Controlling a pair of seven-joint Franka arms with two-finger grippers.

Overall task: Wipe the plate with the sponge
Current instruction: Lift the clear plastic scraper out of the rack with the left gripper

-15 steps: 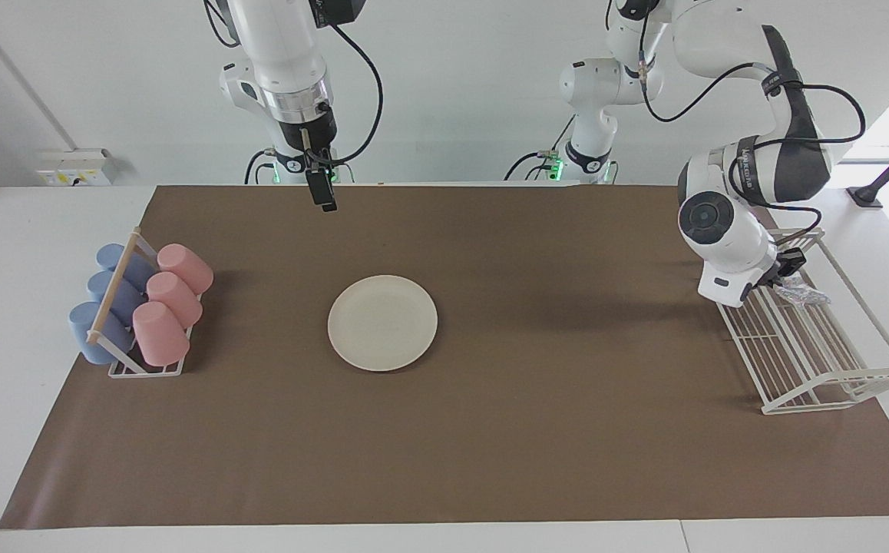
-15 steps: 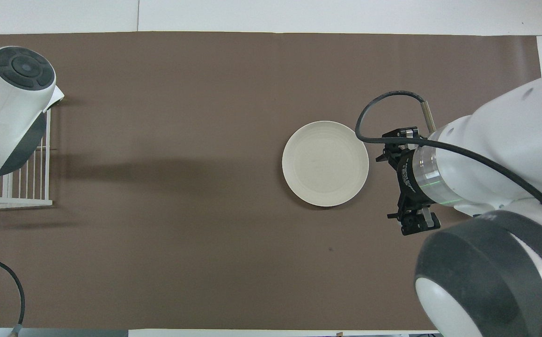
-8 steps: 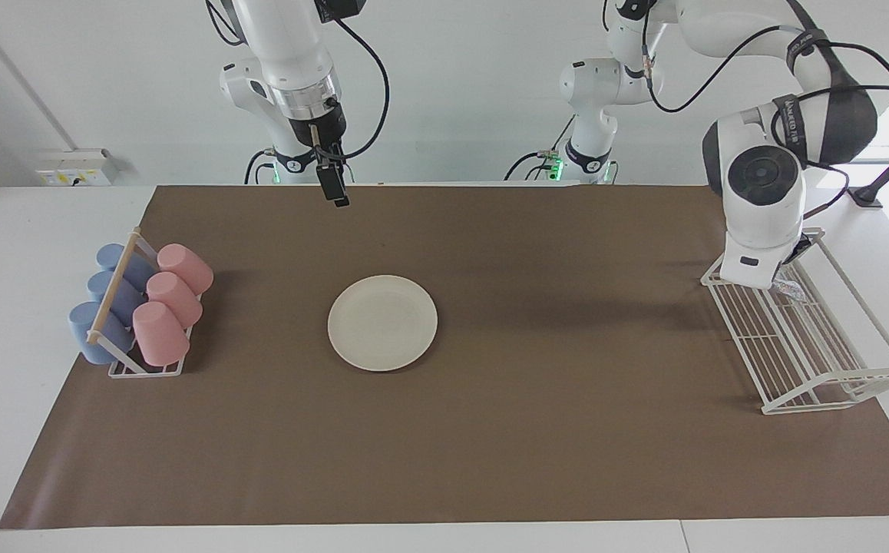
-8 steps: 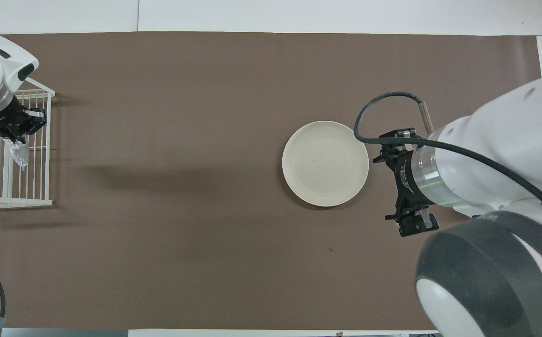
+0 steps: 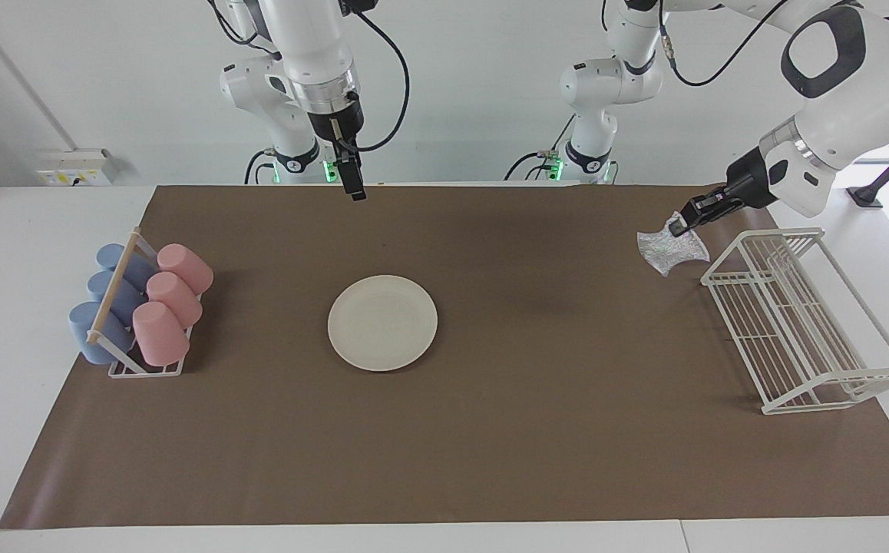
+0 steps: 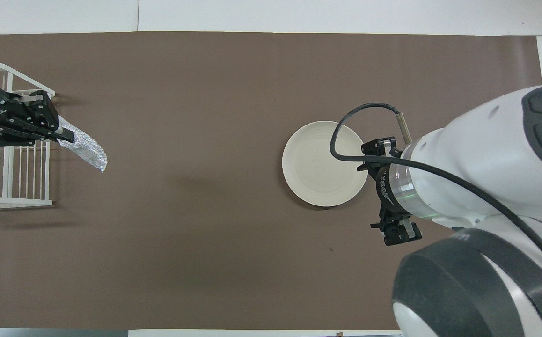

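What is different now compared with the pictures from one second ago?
The left hand, shut on the sponge, has lifted it out of the white wire rack and carried it over the mat beside the rack. The right hand shifted slightly. The plate and cups stayed put.

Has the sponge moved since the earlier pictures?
Yes. The sponge, held by the left gripper, has come up out of the white wire rack toward the plate.
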